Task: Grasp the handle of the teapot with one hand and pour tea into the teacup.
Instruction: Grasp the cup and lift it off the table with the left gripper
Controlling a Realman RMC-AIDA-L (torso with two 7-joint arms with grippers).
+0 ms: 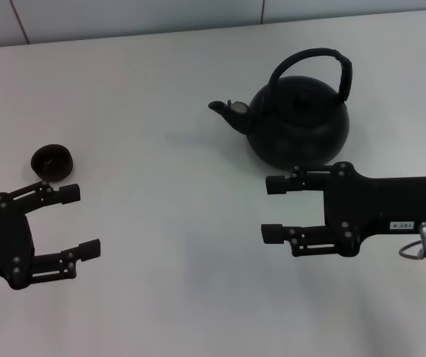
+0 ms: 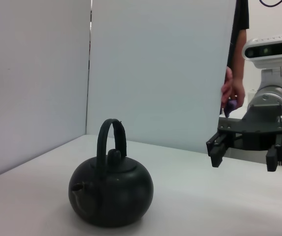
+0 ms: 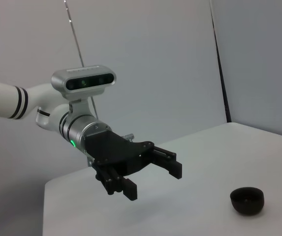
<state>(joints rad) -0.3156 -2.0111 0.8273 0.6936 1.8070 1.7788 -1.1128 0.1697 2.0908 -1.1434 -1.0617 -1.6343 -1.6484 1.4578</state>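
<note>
The black teapot [image 1: 298, 123] stands upright at the back right of the white table [image 1: 168, 305], its spout pointing left and its arched handle [image 1: 302, 56] rising over the lid. The small dark teacup [image 1: 51, 161] sits at the left. My right gripper [image 1: 270, 209] is open and empty, just in front of the teapot and not touching it. My left gripper [image 1: 80, 222] is open and empty, just in front of the teacup. The left wrist view shows the teapot [image 2: 111, 191], its handle [image 2: 112, 132] and the right gripper [image 2: 243, 158]. The right wrist view shows the left gripper [image 3: 153, 180] and the teacup [image 3: 247, 200].
White walls bound the far side of the table. In the left wrist view a person's hand [image 2: 232, 91] shows behind the right arm, past a white panel. Bare tabletop lies between the teacup and the teapot.
</note>
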